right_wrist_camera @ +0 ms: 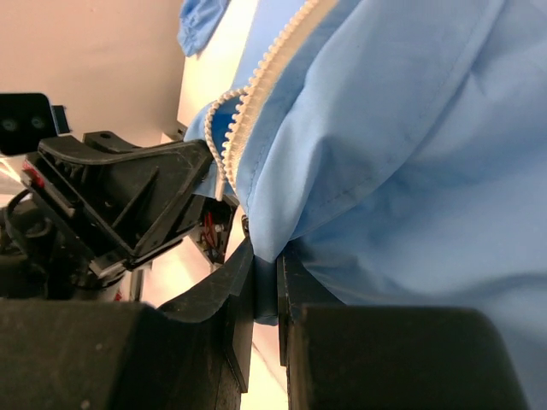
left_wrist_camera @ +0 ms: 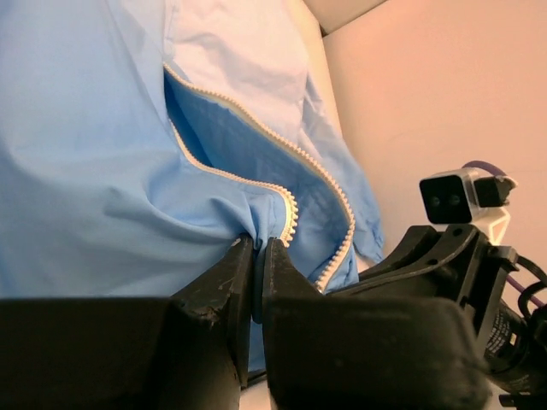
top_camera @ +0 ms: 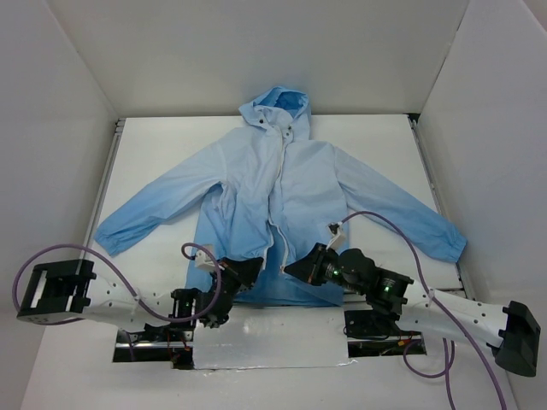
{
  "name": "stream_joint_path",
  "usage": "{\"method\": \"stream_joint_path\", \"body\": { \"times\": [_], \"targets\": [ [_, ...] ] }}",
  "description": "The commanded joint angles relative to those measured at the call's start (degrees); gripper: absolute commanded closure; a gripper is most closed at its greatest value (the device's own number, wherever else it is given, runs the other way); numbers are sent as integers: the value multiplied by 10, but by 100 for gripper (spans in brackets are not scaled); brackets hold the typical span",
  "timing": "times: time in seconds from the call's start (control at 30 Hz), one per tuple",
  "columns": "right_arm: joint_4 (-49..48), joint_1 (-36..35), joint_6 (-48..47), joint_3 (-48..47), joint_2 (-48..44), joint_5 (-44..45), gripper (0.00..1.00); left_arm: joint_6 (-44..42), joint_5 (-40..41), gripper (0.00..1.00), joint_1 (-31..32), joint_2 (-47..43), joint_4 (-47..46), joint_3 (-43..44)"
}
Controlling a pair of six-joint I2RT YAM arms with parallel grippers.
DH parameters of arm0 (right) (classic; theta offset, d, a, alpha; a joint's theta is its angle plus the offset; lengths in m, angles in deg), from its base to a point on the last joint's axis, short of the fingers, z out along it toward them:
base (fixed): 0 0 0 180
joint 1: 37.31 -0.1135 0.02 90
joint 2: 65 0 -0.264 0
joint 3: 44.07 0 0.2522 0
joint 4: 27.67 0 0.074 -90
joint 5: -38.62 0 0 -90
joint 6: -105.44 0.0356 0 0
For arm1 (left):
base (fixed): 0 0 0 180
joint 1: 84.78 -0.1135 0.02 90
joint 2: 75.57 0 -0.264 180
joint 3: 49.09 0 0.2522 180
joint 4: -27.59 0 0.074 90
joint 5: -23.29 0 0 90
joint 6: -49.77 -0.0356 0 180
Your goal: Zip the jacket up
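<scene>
The left pincer and right pincer sit side by side at the bottom edge of the jacket. The jacket lies flat on the table, with its hood far from them. The zipper runs straight away, between the two.

From the left wrist, the left pincer is pinched on cloth right beside one zipper end.

From the right wrist, the right pincer is pinched on cloth under the other zipper side. The sides gape, so I think the ends must meet first.
</scene>
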Motion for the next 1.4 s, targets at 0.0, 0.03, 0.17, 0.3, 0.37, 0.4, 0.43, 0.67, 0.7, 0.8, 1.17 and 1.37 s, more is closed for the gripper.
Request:
{"method": "stream_joint_path", "body": {
  "times": [0.0, 0.03, 0.17, 0.3, 0.37, 0.4, 0.43, 0.67, 0.7, 0.8, 1.17, 1.37],
  "targets": [
    [-22, 0, -39, -46, -2, 14, 100, -133, 33, 100, 3, 17, -282, -25],
    [-27, 0, -54, -47, -3, 12, 100, -149, 31, 100, 3, 26, -314, -31],
    [-21, 1, -87, -67, 2, 1, 100, -213, -6, 100, 2, 44, -459, -61],
    [-47, 14, -117, -65, 12, -16, 100, -325, -60, 100, 2, 71, -572, -66],
    [-55, 15, -148, -64, 3, -22, 100, -325, -62, 100, 2, 77, -593, -73],
    [-76, 15, -177, -61, -1, -33, 100, -332, -71, 100, 2, 80, -599, -68],
    [-84, 15, -188, -58, 0, -34, 100, -344, -81, 100, 2, 82, -596, -63],
    [-121, 15, -218, -56, 30, -44, 100, -424, -108, 100, 2, 71, -557, -32],
    [-124, 15, -228, -57, 41, -44, 100, -439, -115, 100, 1, 70, -549, -19],
    [-126, 16, -229, -61, 59, -44, 100, -521, -144, 100, 1, 72, -541, 2],
    [-49, 22, -161, -74, 63, -2, 100, -364, -141, 87, -4, -8, -302, 21],
    [236, 23, -55, -110, -30, 247, 100, -290, -193, 14, -4, -43, 138, 164]
  ]
}}
